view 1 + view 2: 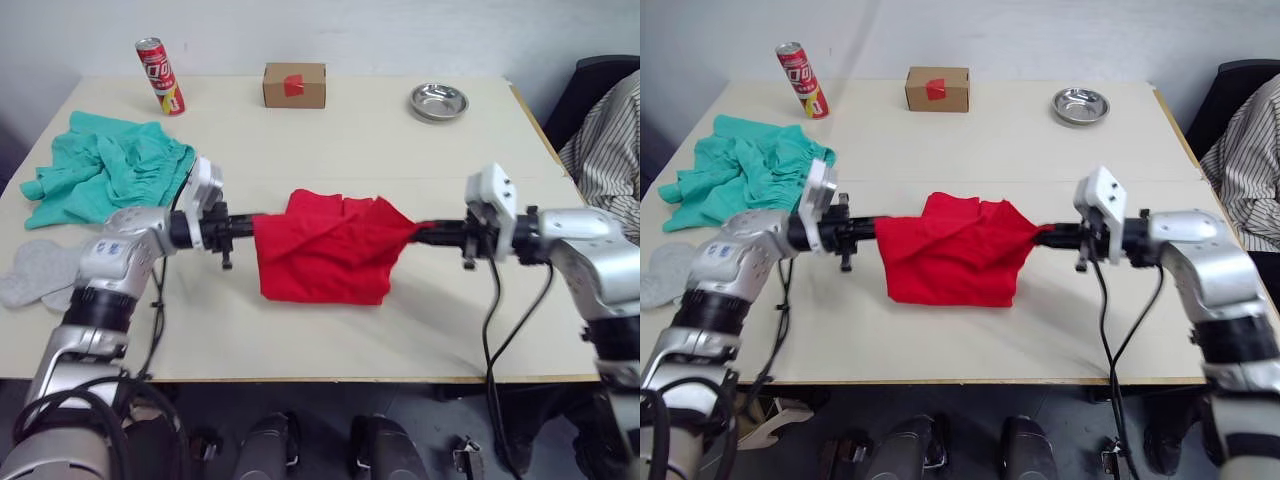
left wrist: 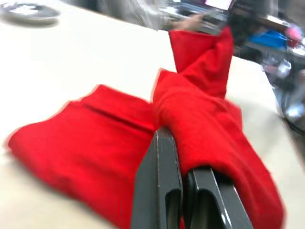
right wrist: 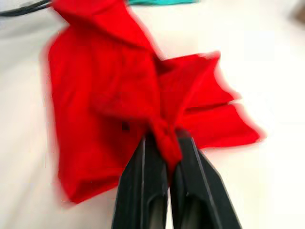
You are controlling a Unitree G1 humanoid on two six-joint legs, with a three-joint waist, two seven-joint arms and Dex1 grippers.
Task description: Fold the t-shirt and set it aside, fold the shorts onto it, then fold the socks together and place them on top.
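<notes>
the bench [image 1: 330, 340] carries everything. the t-shirt [image 1: 325, 250], bunched, sits mid-bench toward the near edge, stretched between both arms. the shorts [image 1: 105, 170] lie crumpled at far left, and the socks [image 1: 35, 272] rest at the left edge, nearer than the shorts. the left gripper [image 1: 248, 228] has its fingers pinching the shirt's left side; the right gripper [image 1: 420, 232] has its fingers pinching a twisted right corner. along the far edge stand a cardboard box [image 1: 294, 85], a red can [image 1: 160, 75] and a metal bowl [image 1: 438, 101].
</notes>
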